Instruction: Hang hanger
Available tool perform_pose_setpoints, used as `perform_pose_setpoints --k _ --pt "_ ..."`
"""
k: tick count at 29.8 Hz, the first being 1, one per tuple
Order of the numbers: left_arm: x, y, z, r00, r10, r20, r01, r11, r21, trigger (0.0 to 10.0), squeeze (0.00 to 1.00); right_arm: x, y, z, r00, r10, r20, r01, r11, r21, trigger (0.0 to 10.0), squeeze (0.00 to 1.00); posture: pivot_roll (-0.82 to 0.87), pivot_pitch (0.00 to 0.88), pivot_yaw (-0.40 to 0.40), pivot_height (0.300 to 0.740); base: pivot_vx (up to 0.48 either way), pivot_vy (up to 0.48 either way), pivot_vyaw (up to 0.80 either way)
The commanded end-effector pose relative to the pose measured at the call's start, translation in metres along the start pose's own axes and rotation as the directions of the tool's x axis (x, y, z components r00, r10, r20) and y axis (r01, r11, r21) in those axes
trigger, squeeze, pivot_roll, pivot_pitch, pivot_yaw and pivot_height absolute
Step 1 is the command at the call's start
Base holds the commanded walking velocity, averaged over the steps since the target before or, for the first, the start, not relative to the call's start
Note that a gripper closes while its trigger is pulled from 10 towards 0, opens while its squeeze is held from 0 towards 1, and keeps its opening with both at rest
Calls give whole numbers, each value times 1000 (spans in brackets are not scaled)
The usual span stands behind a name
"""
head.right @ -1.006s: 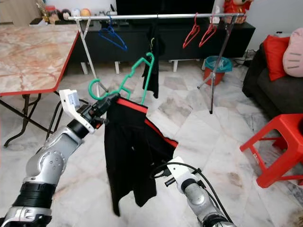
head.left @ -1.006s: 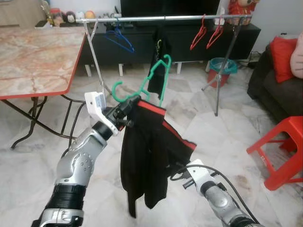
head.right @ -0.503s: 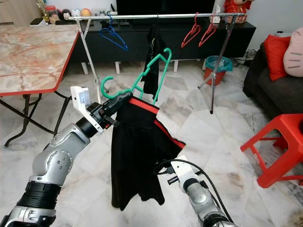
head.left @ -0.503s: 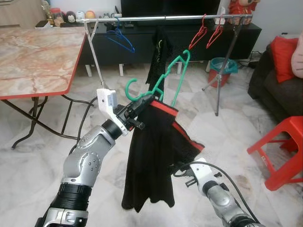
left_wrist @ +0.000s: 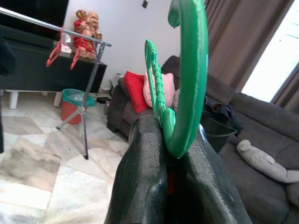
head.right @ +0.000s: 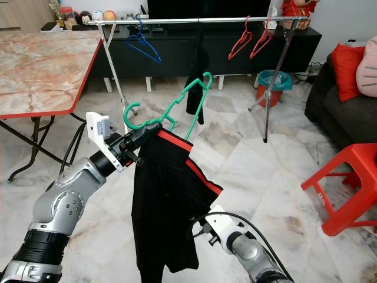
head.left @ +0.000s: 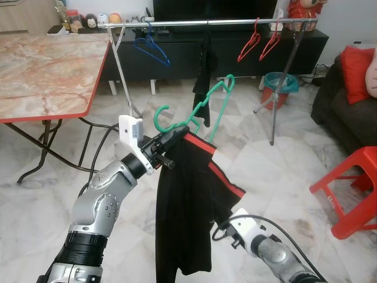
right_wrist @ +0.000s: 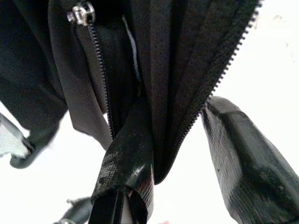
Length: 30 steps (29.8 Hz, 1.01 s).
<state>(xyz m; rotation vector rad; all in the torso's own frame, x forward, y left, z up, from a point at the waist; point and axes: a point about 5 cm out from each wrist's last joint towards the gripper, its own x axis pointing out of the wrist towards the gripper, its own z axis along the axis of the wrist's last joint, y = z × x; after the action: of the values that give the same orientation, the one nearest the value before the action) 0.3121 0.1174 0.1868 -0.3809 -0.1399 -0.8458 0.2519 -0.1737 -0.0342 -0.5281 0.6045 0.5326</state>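
At the far left stands a marble-topped table (head.left: 41,71) with a red edge and black folding legs. Behind it a silver clothes rail (head.left: 206,23) runs across the room on slanted legs, carrying a blue hanger (head.left: 151,48) near its left end, a dark garment (head.left: 202,82) at the middle and two red hangers (head.left: 259,41) toward the right.

The left gripper (head.left: 171,137) is raised in front of the robot, its fingers clamped together on the neck of the green hanger (head.left: 200,109), just below the hook; the left wrist view shows the green hook pinched between the two black pads. The hanger tilts up to the right and sits well short of the rail, below it. A black jacket (head.left: 188,200) with red trim hangs from it, draped down toward the floor.

Lower right, the right gripper (right_wrist: 177,140) is at the jacket's lower part; its fingers stand apart, with folds of black fabric and a zipper (right_wrist: 100,70) lying between them.

Further right are a red bin with a teal liner (head.left: 277,82), a red plastic stool (head.left: 353,188) and a dark sofa with a red cushion (head.left: 356,65). No readable writing shows anywhere.
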Motion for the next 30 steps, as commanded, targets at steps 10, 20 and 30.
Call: perform_pose_setpoints --k 10,20,30 --pt "-4 -12 1 996 -83 -30 85 995 61 10000 0 -7 -52 56 918 -191 347 48 923 381 10000 0 5 0 7 740 0 0 0" --pt "-7 -14 -7 988 -115 -105 125 988 93 10000 0 -5 -45 73 928 17 373 -124 957 263 10000 0 6 0 7 740 0 0 0" --pt "-28 5 -20 938 -83 -337 173 953 249 10000 0 -46 -51 60 869 486 96 -459 863 -212 10000 0 -14 0 16 740 0 0 0"
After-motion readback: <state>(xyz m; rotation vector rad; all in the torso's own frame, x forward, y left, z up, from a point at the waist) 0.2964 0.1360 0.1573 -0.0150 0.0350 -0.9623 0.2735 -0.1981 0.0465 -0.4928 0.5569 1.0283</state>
